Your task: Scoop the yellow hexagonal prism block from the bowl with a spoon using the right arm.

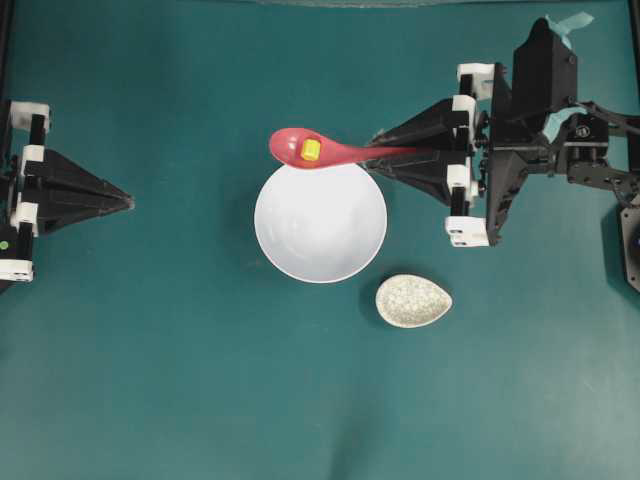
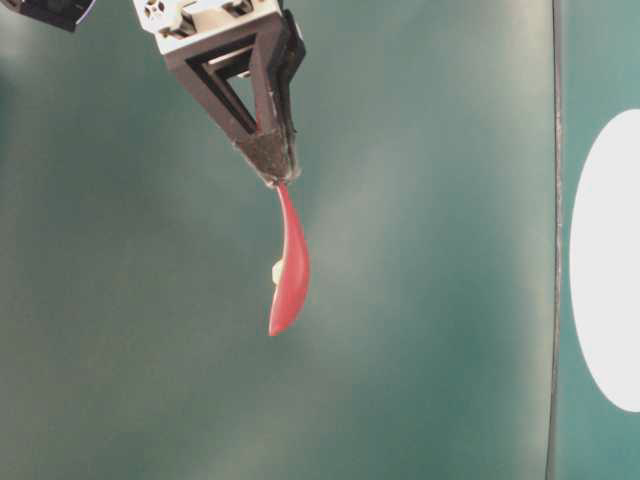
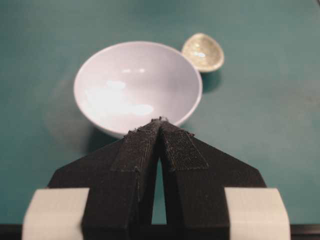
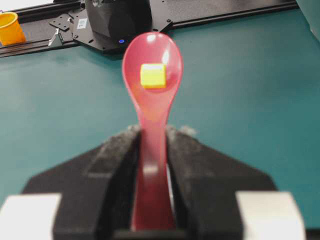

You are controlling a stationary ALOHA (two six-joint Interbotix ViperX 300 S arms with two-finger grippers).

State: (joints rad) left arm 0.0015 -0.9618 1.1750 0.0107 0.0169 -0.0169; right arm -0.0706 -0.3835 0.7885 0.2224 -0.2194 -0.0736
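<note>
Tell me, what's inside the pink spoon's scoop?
The yellow block sits in the spoon, held by the right pincer. The part of the scoop under the block is covered.

Both arms are black. Each tool (image 1: 385,155) has two pointy black fingers and white blocks at the back. The right arm (image 1: 545,100) has bits of teal tape on it.

A: Where's the right gripper (image 1: 385,155)?
B: Level, beyond the bowl (image 1: 320,222) rim, jaws clamped on the spoon (image 1: 320,150) handle.
A: And the left gripper (image 1: 128,203)?
B: Well left of the bowl, fingertips together.
</note>
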